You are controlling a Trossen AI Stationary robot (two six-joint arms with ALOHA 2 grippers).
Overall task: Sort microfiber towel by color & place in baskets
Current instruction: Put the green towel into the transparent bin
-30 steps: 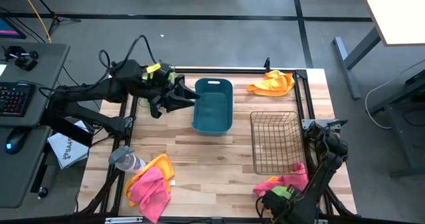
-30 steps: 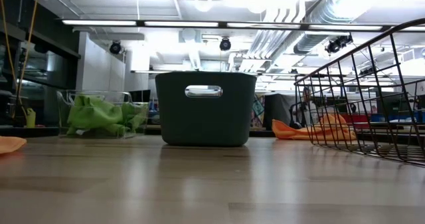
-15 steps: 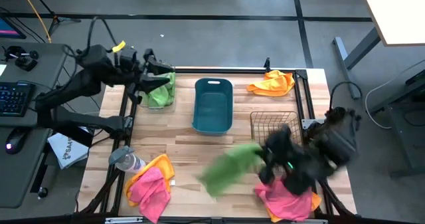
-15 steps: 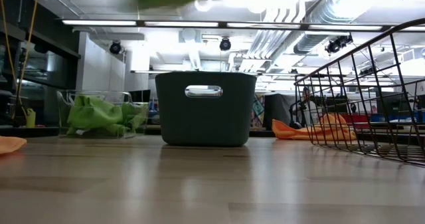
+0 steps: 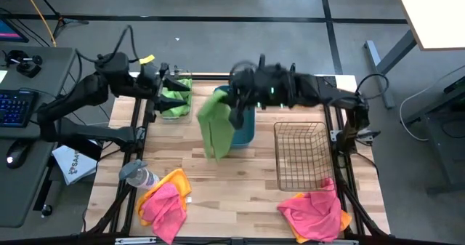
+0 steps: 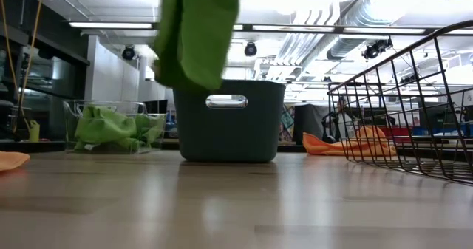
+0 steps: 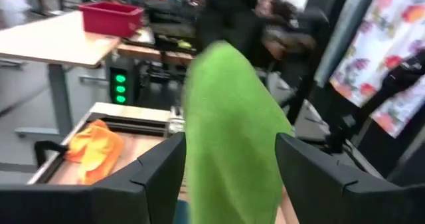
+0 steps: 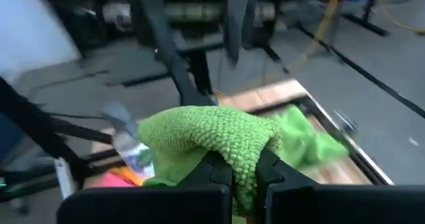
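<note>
Right gripper [image 5: 234,108]: jaws clamped on green towel [image 5: 214,125], upper centre, beside teal tub [image 5: 243,125].
Left gripper [image 5: 174,92]: jaws spread, nothing held, upper left.

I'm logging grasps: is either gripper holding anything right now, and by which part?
The right gripper pinches a green microfiber towel by a bunched upper fold, the rest hanging free. The left gripper is open and holds nothing.

The green towel [image 6: 196,31] runs off the low view's upper edge — its holding claw unseen there.
</note>
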